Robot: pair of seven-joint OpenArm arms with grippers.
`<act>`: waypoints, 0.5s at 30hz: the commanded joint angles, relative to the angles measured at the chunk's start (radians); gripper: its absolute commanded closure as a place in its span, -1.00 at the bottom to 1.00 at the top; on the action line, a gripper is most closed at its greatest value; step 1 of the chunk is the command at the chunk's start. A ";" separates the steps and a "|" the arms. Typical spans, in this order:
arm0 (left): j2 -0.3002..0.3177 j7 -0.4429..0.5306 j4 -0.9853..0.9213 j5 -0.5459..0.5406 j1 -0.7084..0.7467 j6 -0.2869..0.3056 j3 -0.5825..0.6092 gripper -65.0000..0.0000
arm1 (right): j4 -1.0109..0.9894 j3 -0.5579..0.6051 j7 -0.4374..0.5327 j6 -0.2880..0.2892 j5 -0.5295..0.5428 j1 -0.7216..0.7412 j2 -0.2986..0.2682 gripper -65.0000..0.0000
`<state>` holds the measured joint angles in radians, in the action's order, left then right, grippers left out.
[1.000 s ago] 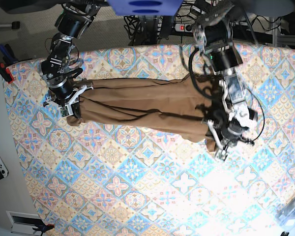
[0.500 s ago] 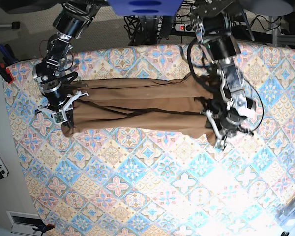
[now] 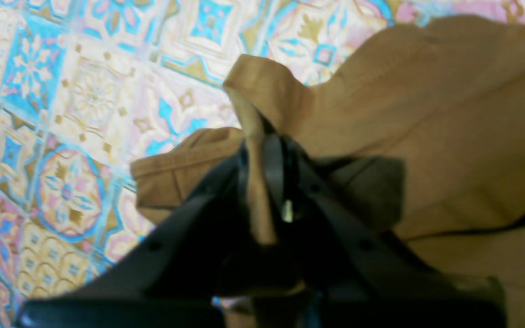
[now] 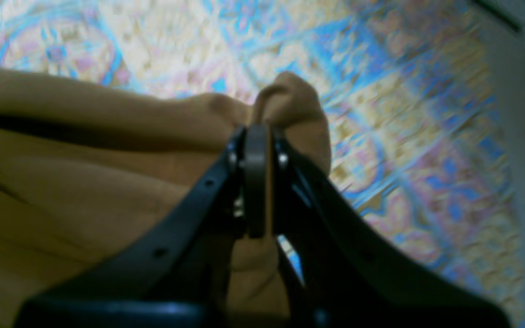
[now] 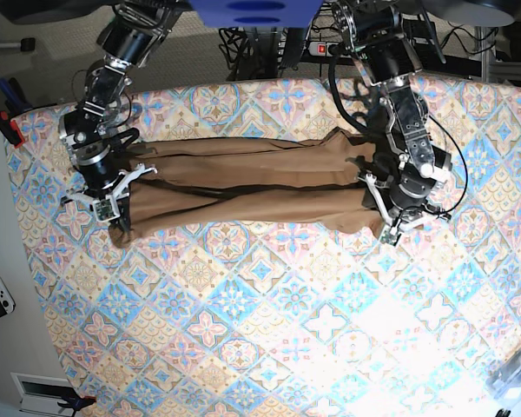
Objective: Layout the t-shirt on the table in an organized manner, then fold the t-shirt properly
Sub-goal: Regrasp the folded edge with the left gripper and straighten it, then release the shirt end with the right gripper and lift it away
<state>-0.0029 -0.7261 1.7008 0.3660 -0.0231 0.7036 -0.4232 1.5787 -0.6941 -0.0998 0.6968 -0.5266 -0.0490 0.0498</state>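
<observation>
— Where's the t-shirt (image 5: pixel 243 187)?
— Stretched in a long band across the near half of the bench (image 5: pixel 269 330), between my two arms.
— And your jaws?
— Left gripper (image 3: pixel 265 150) and right gripper (image 4: pixel 255 136) are each clamped on a bunched end of cloth.

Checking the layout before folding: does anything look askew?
Yes. The tan-brown cotton t-shirt is bunched into a narrow, creased band across the pastel tile-patterned table, not spread flat, stretched between the left pincer and right pincer.

The patterned table (image 5: pixel 269 330) carries the tan t-shirt (image 5: pixel 243 187), stretched lengthwise.
</observation>
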 commanded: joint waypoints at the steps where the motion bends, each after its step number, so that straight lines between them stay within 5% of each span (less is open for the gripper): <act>1: 0.002 0.012 0.017 -0.003 -0.010 -0.005 0.002 1.00 | 0.022 -0.002 0.024 -0.007 0.018 0.014 -0.009 1.00; 15: 0.001 0.012 0.135 0.000 0.090 -0.005 0.004 1.00 | -0.028 -0.106 0.024 -0.007 0.018 0.016 0.014 1.00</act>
<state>-0.0078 -0.7261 1.8141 0.3626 0.0780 0.7071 -0.4194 1.5307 -0.7952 -0.1005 0.6998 -0.5270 -0.0448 0.0723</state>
